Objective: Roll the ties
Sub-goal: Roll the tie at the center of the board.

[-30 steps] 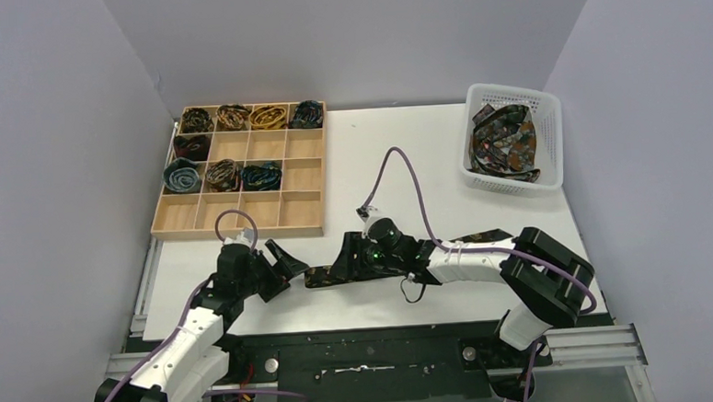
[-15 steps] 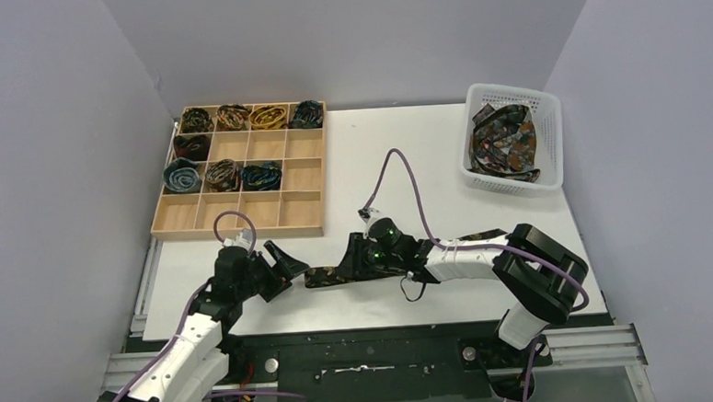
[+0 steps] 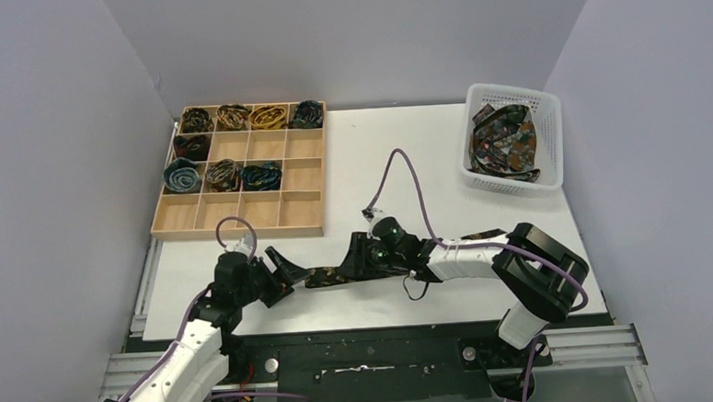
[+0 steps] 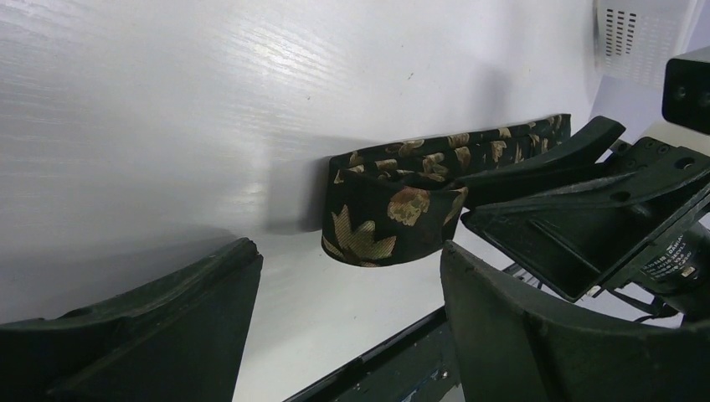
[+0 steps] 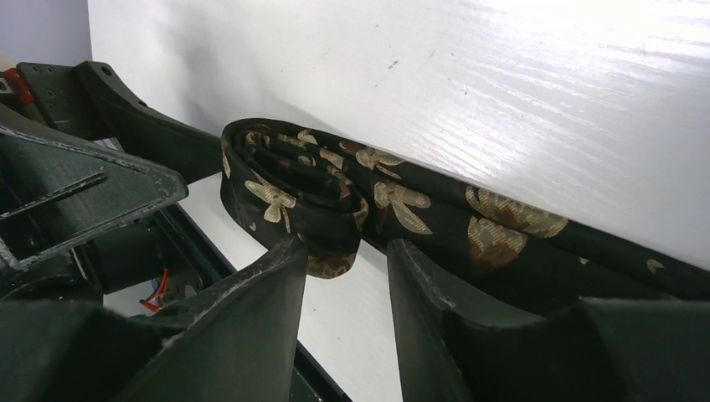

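Observation:
A dark tie with gold leaf print (image 3: 411, 258) lies flat near the table's front edge. Its left end is wound into a loose coil (image 4: 387, 223), which also shows in the right wrist view (image 5: 289, 188). My left gripper (image 3: 279, 270) is open, and the coil stands a little ahead of its jaws (image 4: 347, 249), untouched. My right gripper (image 3: 354, 256) hovers over the tie just right of the coil. Its jaws (image 5: 345, 247) stand a little apart with nothing between them, and its left fingertip (image 5: 285, 255) is at the coil's lower edge.
A wooden compartment tray (image 3: 300, 207) at the back left holds several rolled ties (image 3: 224, 174) in its upper cells. A white basket (image 3: 548, 108) at the back right holds a heap of ties (image 3: 506, 142). The table's front edge and black rail run in front of both grippers.
My left gripper has drawn back slightly toward the front edge. My right gripper has shifted a little to the right along the tie. The tie has stayed in place.

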Robot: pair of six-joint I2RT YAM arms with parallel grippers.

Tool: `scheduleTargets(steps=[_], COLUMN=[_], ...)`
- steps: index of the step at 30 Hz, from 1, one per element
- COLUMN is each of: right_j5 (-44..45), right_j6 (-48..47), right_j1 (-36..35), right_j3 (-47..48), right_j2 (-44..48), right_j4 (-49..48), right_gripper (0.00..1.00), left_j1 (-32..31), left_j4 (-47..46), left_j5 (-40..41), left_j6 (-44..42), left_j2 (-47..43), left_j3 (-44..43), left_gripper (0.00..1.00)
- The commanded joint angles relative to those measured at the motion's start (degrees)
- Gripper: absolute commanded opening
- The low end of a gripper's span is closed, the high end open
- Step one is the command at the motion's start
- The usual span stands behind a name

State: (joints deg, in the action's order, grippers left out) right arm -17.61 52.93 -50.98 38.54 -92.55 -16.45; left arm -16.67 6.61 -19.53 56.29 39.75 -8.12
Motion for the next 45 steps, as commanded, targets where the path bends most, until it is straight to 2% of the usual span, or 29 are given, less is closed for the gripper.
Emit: scheduleTargets(steps=[1, 7, 14, 27, 33, 45], right_j5=[1.44, -0.49, -1.9, -0.77, -0.55, 0.14], right_j6=[-2.21, -1.02, 1.38, 1.3, 0.62, -0.07], right_j1=[0.16, -0.04, -0.06, 0.21, 0.22, 0.7], right_j3=[1.82, -0.35, 0.75, 0.73, 1.76, 2.55], right_j2=[4.24, 5.95, 1.05, -1.12, -3.27, -4.65], right_j4=[2.14, -0.94, -3.92, -2.41, -1.01, 0.9], right_gripper=[0.42, 0.44, 0.41, 0.37, 0.35, 0.34], left_j1=[0.41, 0.41, 0.41, 0.41, 0.41, 0.32], left_j4=[-1.54, -2.57, -3.8, -6.73, -13.4, -18.19], left_j5=[-1.59, -2.42, -3.53, -5.53, -9.61, -9.51], left_j6=[-0.65, -2.12, -2.24, -2.39, -3.47, -7.78], left_j2=[0.11, 2.62, 2.82, 3.57, 7.68, 16.29], left_j3=[-0.99, -1.55, -0.81, 0.32, 1.52, 0.26], left_gripper=[0.75, 0.75, 0.76, 0.75, 0.75, 0.74])
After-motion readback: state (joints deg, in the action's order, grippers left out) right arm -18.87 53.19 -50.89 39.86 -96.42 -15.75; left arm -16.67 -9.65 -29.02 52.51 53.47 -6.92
